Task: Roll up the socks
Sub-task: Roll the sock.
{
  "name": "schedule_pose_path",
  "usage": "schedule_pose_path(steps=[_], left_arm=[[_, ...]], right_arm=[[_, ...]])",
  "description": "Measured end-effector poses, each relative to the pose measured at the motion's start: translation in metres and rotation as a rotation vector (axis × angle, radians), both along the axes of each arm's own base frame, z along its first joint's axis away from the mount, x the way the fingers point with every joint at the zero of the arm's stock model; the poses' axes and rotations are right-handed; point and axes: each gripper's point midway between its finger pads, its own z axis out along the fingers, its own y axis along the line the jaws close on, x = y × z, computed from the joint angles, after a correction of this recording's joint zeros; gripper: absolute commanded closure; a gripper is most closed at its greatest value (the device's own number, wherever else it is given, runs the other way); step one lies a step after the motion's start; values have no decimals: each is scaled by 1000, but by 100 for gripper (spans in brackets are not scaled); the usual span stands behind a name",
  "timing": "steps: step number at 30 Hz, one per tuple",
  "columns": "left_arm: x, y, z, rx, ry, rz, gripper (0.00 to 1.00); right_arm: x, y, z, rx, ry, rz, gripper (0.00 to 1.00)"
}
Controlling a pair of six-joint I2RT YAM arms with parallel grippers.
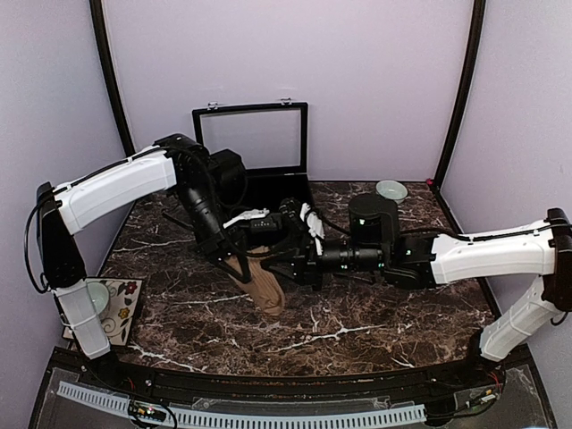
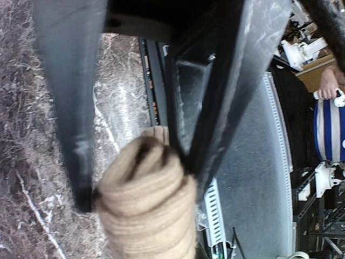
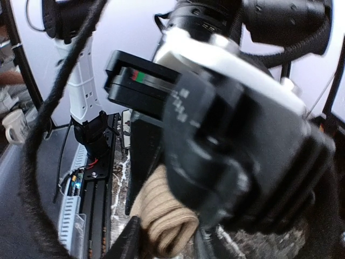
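Observation:
A tan-brown sock (image 1: 266, 290) lies partly rolled at the middle of the marble table, its free end pointing toward the near edge. My left gripper (image 1: 238, 264) comes down on it from the left. In the left wrist view that gripper (image 2: 137, 186) is shut on the rolled sock (image 2: 145, 205), one finger on each side. My right gripper (image 1: 270, 261) reaches in from the right. In the right wrist view its fingers (image 3: 127, 243) press against the folded end of the sock (image 3: 161, 216), with the left gripper's black body (image 3: 242, 162) directly above.
A black case with its lid raised (image 1: 252, 134) stands at the back of the table. A pale green bowl (image 1: 391, 189) sits at the back right. Another bowl (image 1: 96, 296) rests on a floral mat at the left edge.

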Motion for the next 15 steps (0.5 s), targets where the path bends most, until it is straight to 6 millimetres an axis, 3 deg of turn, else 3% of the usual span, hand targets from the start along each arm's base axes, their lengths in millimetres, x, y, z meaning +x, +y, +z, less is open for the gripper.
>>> schedule_pose_path(steps=[2, 4, 6, 15], left_arm=[[6, 0, -4, 12, -38, 3, 98], [13, 0, -7, 21, -81, 8, 85], [20, 0, -10, 32, -129, 19, 76], [44, -2, -7, 61, -296, 89, 64]], right_arm=[[1, 0, 2, 9, 22, 3, 95], [1, -1, 2, 13, 40, 6, 100], [3, -1, 0, 16, 69, 4, 100], [16, 5, -4, 46, 160, -60, 100]])
